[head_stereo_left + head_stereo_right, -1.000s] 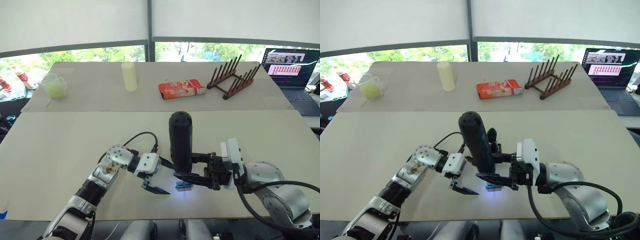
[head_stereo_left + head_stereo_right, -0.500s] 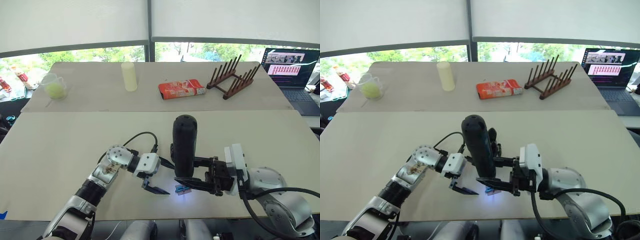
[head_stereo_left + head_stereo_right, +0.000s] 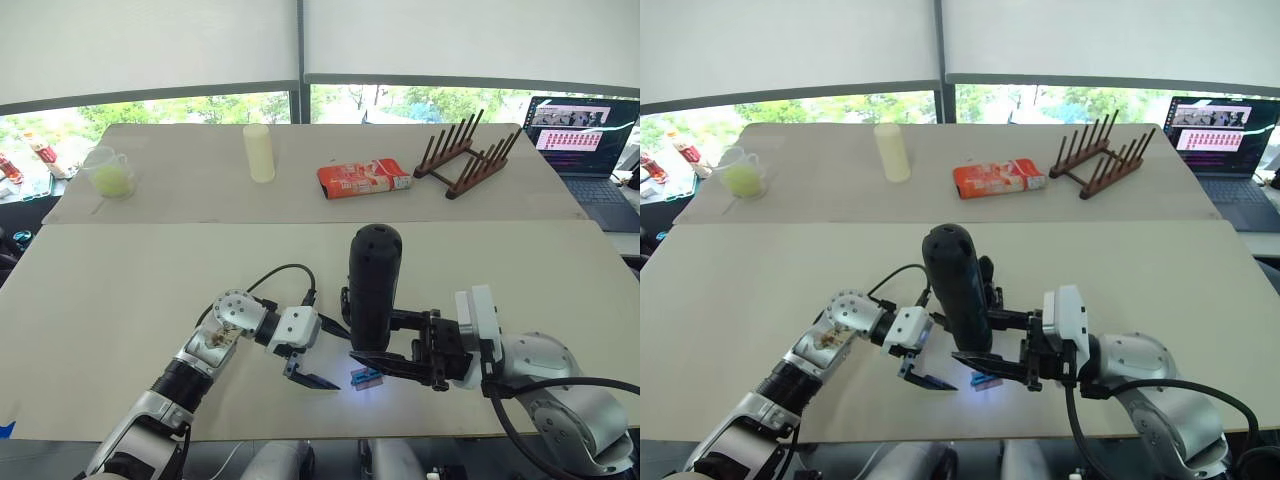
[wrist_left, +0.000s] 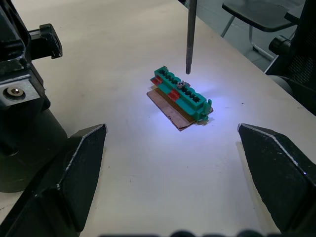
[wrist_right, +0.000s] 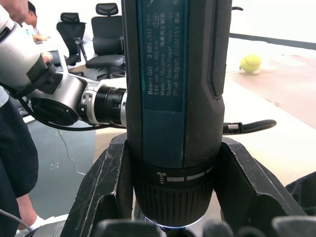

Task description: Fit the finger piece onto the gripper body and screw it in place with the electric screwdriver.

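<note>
The right gripper clamps the screwdriver upright between its jaws, bit tip just above a screw in the green block. The left gripper hangs wide and empty, the block ahead between its jaws and the gripper body just outside one finger. Judging by this, the screw is already in place; only fastening remains.

The electric screwdriver has a matt black plastic casing and a thin, dull grey metal bit. The small block under it is glossy green plastic with red inserts on a coppery brown plate. The table is a smooth, matt beige board. The left gripper has matt black fingers on a glossy white housing. The rack looks like dark wood.
</note>
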### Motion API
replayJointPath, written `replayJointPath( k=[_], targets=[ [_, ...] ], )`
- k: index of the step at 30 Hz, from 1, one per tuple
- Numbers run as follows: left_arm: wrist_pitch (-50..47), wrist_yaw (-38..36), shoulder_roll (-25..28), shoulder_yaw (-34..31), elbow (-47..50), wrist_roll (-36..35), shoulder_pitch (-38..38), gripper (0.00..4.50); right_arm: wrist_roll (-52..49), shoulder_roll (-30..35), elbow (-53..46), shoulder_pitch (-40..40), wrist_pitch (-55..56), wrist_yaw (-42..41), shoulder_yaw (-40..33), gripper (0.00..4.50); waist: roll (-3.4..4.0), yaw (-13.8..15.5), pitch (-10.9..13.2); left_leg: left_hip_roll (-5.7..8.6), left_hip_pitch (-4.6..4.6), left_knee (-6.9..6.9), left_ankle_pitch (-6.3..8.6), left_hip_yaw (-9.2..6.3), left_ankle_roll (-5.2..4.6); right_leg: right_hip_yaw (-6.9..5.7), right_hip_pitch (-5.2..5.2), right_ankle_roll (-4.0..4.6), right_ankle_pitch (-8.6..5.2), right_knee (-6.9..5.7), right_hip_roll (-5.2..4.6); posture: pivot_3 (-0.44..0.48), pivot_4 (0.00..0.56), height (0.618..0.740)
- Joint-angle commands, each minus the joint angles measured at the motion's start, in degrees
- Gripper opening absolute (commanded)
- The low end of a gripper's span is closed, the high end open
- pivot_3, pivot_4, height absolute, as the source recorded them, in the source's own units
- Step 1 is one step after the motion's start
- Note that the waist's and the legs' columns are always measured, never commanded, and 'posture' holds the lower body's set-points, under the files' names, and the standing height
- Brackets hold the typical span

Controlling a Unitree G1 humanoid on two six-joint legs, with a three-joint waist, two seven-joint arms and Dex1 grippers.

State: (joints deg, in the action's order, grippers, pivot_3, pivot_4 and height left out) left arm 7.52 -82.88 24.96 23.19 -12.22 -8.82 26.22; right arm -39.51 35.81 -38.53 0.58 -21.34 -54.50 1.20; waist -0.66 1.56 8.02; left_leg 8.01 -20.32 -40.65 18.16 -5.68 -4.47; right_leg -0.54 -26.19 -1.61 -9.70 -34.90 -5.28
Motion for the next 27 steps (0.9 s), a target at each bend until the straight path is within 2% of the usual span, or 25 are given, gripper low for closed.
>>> replayJointPath(
  k=[1, 27],
  targets=[
    [0.6, -0.5, -0.1, -0.1, 0.8, -0.8, 0.7, 4.50, -0.4, -0.8, -1.6, -0.5, 2.6, 0.1, -1.0, 1.90, 0.00, 0.0, 0.0, 0.00, 0.00, 0.00, 0.00, 0.00, 0.00, 0.00, 0.00, 0.00, 0.00, 0.00, 0.00, 0.000, 0.150, 0.740],
    [0.9, -0.3, -0.4, -0.3, 0.1, -0.6, 1.3, 4.50, 1.0, -1.3, -0.4, -0.3, 2.3, -0.7, -0.9, 1.90, 0.00, 0.0, 0.0, 0.00, 0.00, 0.00, 0.00, 0.00, 0.00, 0.00, -0.01, 0.00, 0.00, -0.01, 0.01, 0.000, 0.150, 0.740]
  ],
)
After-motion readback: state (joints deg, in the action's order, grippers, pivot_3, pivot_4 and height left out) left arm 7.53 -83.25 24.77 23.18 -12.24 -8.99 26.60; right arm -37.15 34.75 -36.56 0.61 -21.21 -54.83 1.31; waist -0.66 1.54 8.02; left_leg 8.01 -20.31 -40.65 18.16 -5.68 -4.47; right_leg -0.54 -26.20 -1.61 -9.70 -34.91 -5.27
